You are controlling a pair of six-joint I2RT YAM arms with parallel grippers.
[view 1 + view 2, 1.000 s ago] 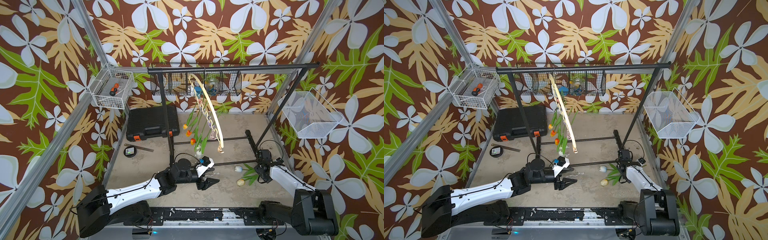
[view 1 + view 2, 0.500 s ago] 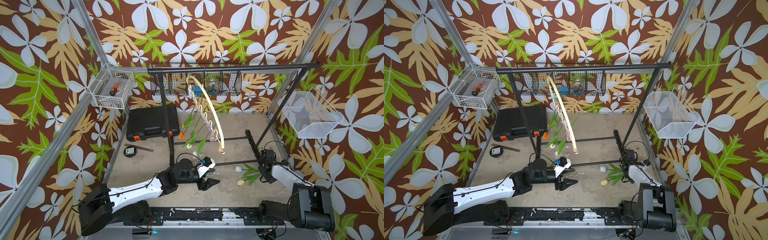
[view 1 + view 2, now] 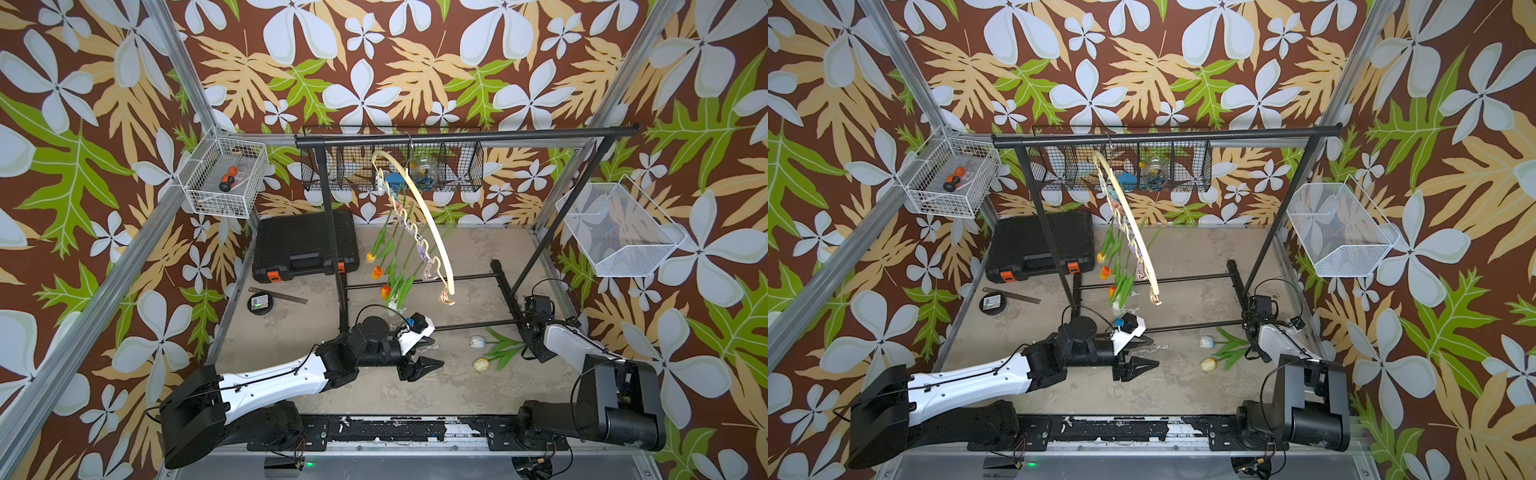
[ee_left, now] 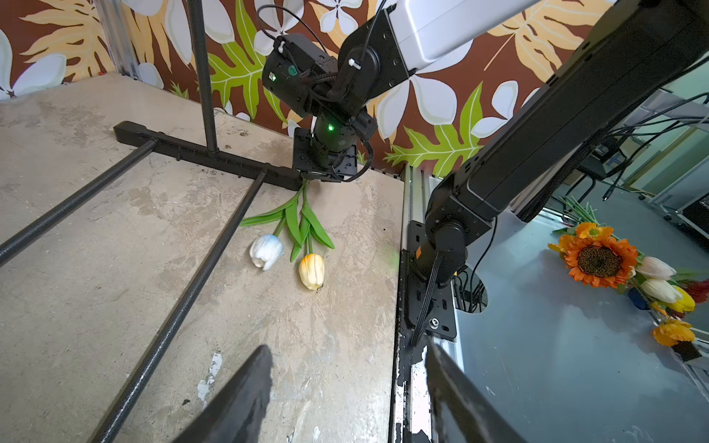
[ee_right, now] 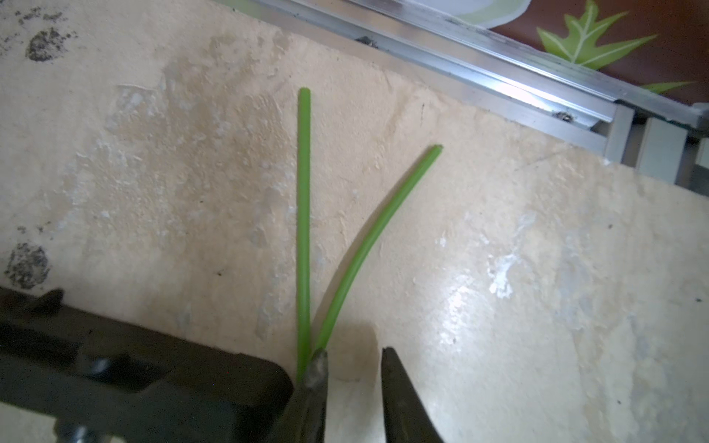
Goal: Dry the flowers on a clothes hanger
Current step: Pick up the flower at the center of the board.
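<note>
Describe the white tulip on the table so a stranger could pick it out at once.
Find the black rack and follow it down to its front floor bar. Just on the near side of that bar, beside the right arm, two tulips lie on the table. Pick the white tulip, the one closer to the bar; its neighbour is the yellow tulip.
</note>
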